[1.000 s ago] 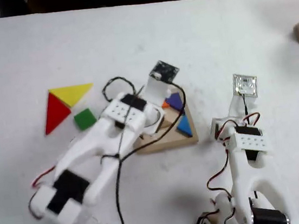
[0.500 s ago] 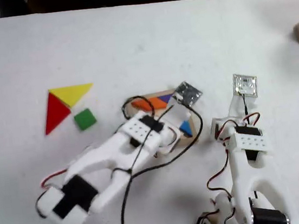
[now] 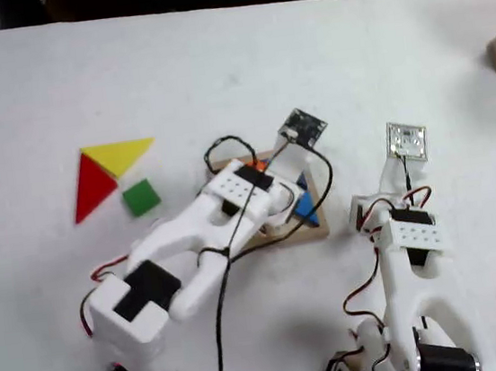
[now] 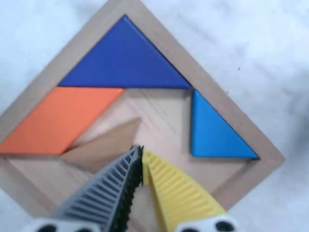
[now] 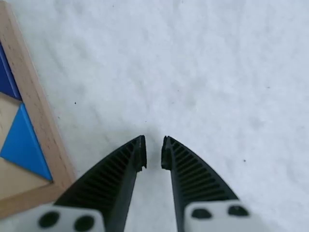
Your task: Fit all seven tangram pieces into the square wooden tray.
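Left fingers (image 4: 140, 155), one grey and one yellow, pressed together at the tips and gripping nothing, poised at the edge of a loose brown triangle near the middle of the tray (image 4: 184, 67); whether they touch the wood cannot be told. Four pieces lie inside the tray. A dark blue triangle (image 4: 125, 60) fills one corner. An orange parallelogram (image 4: 58, 118) lies along one rim running from that corner, touching the dark blue triangle's long edge. A light blue triangle (image 4: 212, 128) lies along the other rim, one tip meeting the dark blue triangle's corner. The brown triangle and some bare floor separate the parallelogram from the light blue triangle.

Right fingers (image 5: 140, 152), both black, parted by a narrow slit and holding nothing, over the white desk (image 5: 217, 72) near the tray's rim.

High view: the left arm (image 3: 183, 248) lies slantwise with its end over the tray, and the right arm (image 3: 409, 247) stands near the tray. Three pieces rest loose on the desk, well apart from the tray: a red triangle (image 3: 92, 186) and a yellow triangle (image 3: 119, 154) edge to edge, and a green square (image 3: 141, 197) just beside the red one.
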Robot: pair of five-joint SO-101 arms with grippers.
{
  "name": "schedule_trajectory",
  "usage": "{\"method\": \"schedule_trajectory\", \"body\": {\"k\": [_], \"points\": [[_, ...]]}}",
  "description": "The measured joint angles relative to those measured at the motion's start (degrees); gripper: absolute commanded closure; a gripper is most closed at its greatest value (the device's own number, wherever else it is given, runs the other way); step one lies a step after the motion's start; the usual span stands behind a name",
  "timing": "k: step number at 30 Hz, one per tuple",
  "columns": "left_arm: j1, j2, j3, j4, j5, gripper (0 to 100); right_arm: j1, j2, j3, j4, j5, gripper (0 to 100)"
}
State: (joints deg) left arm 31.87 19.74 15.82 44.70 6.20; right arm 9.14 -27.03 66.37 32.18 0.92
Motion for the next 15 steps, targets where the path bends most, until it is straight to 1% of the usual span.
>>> {"method": "schedule_trajectory", "body": {"k": [11,15], "points": [[-1.32,0.26,-2.02,-1.58,0.00,98,0.00,0.00,0.00,0.00,0.00,93.8],[-1.32,-4.57,-1.67,2.46,0.00,98,0.00,0.00,0.00,0.00,0.00,93.8]]}}
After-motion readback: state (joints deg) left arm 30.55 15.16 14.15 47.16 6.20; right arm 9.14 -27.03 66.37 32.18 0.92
